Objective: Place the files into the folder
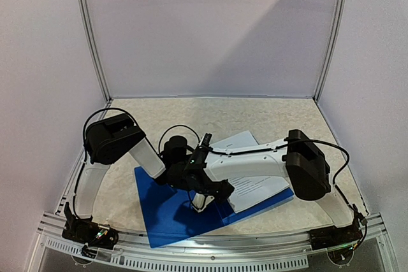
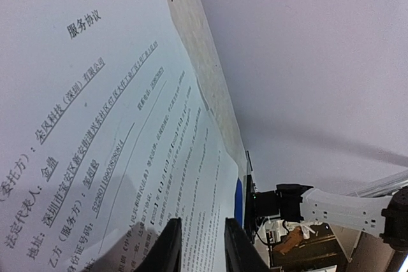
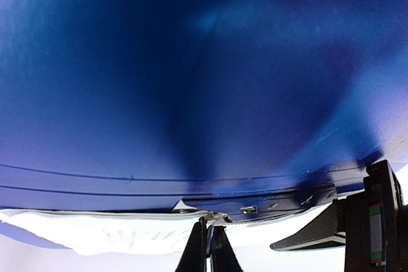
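Reaching in from the near-left corner of the worktop (image 1: 191,114), the left pincer (image 2: 201,227) hangs low over the files (image 2: 95,125). Its two dark fingers (image 2: 167,246) stand a little apart, with printed lines showing in the gap and nothing seen between them. The folder (image 1: 167,220) lies open and flat at the middle of the near edge, its bare blue left leaf spread toward the near-left corner. The files rest on its right leaf, skewed, with one corner running off the folder toward the far-right corner. In the right wrist view the blue leaf fills the frame beyond the spine creases. There the metal spine clip (image 3: 248,209) sits just beside the right pincer (image 3: 208,230). That pincer's fingers are pressed together, their tips at the edge of the white sheets by the spine. Whether a sheet is pinched between them cannot be told. The right arm comes in from the near-right corner, crossing above the files.
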Controlling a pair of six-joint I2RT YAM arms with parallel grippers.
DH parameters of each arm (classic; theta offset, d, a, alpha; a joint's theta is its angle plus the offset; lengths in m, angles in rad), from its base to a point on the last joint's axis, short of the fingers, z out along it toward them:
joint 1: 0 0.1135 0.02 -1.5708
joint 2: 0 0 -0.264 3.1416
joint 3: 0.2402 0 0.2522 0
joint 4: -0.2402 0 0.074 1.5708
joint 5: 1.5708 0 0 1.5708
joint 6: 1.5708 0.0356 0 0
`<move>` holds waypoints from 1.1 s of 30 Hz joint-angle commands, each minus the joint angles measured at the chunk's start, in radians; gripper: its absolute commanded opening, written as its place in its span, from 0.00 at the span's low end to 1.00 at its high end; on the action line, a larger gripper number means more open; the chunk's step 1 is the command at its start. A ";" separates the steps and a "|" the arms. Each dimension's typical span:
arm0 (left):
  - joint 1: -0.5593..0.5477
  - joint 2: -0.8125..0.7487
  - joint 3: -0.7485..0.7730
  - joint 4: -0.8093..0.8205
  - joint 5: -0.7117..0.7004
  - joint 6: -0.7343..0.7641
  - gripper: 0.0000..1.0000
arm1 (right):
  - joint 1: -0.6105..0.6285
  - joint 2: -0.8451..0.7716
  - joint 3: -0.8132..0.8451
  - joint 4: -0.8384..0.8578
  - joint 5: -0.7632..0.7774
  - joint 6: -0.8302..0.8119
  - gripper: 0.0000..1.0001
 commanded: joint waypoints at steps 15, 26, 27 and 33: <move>-0.029 0.123 -0.053 -0.146 0.001 -0.014 0.24 | -0.016 -0.140 -0.149 0.280 -0.426 -0.028 0.06; -0.031 0.070 -0.043 -0.182 0.006 0.009 0.24 | -0.041 -0.285 -0.199 0.348 -0.311 0.043 0.22; -0.031 0.059 -0.039 -0.197 0.006 0.020 0.24 | -0.045 -0.300 -0.199 0.357 -0.300 0.048 0.24; -0.031 -0.027 -0.015 -0.292 -0.005 0.071 0.25 | -0.080 -0.352 -0.198 0.369 -0.290 0.060 0.29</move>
